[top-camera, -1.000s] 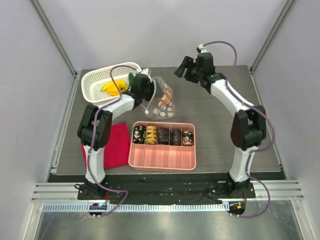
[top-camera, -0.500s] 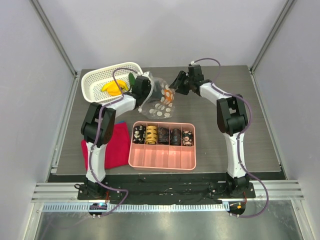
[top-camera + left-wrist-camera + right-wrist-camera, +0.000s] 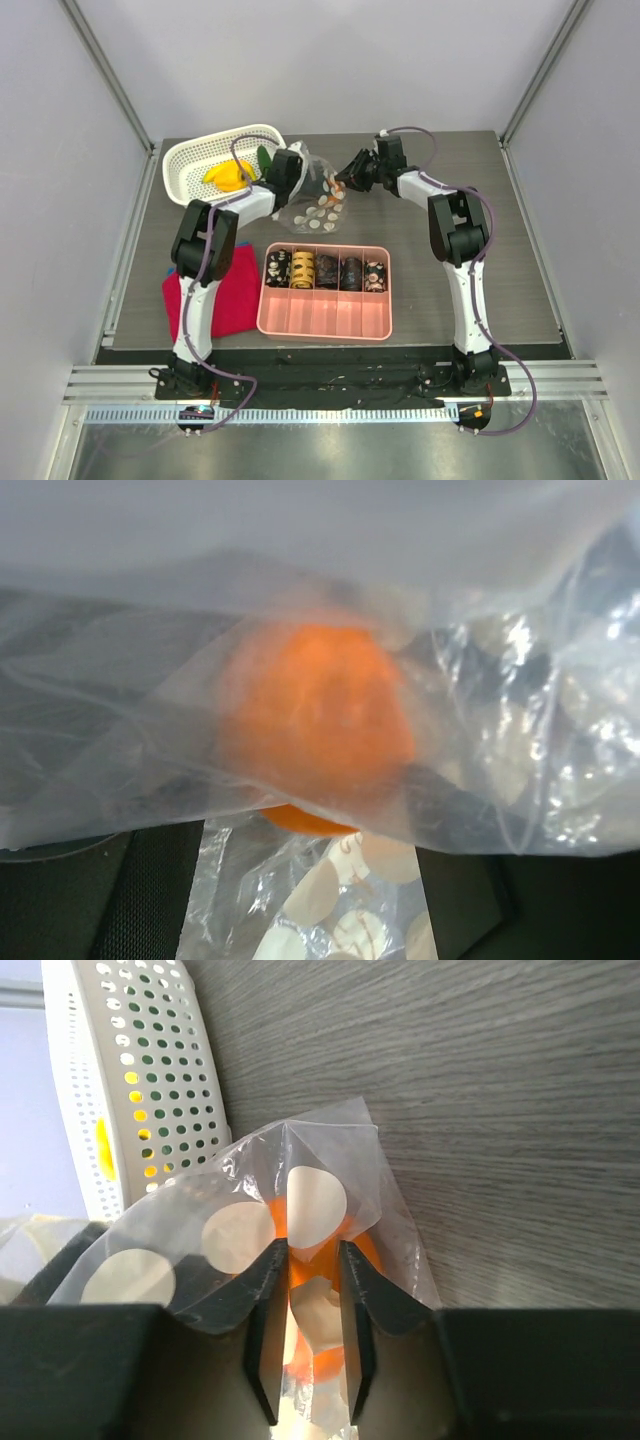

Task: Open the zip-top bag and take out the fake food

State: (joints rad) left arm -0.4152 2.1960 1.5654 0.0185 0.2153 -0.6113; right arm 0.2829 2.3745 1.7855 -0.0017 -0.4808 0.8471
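The right fingers [image 3: 266,1300] stand narrow, with a fold of the zip-top bag [image 3: 300,1175] between them. The left fingers [image 3: 292,172] meet the bag, their gap hidden by film. 1 orange fake food [image 3: 315,720] lies inside, just ahead.

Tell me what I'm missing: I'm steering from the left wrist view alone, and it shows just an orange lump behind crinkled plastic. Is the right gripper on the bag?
Observer: Yes. In the right wrist view the right gripper pinches a fold of the zip-top bag, with an orange piece showing behind it.
Operator: Is any food out already?
Observer: From above, a yellow banana lies in the white basket, with a green piece by its rim.
Operator: And the bag itself?
Observer: It lies on the table between the basket and the right gripper, behind the pink tray.
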